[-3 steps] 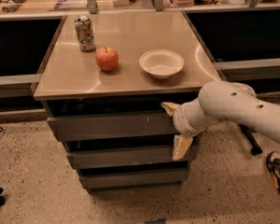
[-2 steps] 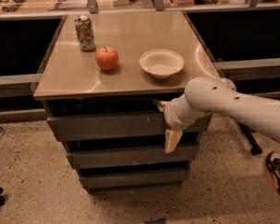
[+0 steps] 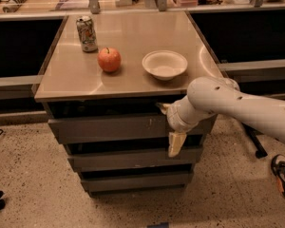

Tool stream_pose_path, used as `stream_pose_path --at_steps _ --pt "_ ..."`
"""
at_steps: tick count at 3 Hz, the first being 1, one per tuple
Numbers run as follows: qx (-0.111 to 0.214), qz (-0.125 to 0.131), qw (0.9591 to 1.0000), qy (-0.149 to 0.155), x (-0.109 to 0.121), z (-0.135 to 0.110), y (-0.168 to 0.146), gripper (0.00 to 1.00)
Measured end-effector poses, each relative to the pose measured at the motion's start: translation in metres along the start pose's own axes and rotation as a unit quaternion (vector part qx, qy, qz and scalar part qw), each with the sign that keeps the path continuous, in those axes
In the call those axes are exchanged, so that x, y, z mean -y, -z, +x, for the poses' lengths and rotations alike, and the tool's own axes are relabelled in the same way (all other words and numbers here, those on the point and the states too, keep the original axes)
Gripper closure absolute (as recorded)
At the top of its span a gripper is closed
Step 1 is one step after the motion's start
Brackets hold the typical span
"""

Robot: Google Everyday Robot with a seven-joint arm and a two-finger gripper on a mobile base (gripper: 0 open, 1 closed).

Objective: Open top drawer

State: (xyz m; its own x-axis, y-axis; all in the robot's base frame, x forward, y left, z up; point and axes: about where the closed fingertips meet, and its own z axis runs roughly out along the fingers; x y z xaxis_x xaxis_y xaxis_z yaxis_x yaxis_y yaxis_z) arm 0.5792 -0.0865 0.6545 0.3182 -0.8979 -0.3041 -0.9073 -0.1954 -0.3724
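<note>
Fingers (image 3: pixel 175 144) spread, top drawer (image 3: pixel 109 127) between them, gripper (image 3: pixel 169 125) at right end

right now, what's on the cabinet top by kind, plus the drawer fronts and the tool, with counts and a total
can: 1
apple: 1
bowl: 1
drawer fronts: 3 (top drawer, middle drawer, bottom drawer)
tool, open, before the top drawer's right part: 1
total: 7

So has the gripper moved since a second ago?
Yes, the gripper has shifted left along the top drawer front, now directly below the bowl.

Pincer (image 3: pixel 167 127) against top drawer (image 3: pixel 104 128) front
</note>
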Motion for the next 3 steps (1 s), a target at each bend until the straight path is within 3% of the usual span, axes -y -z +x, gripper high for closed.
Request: stream_pose_path --at_steps 3 --pt "0.009 -0.070 0.9975 0.008 -0.016 -0.013 0.005 0.00"
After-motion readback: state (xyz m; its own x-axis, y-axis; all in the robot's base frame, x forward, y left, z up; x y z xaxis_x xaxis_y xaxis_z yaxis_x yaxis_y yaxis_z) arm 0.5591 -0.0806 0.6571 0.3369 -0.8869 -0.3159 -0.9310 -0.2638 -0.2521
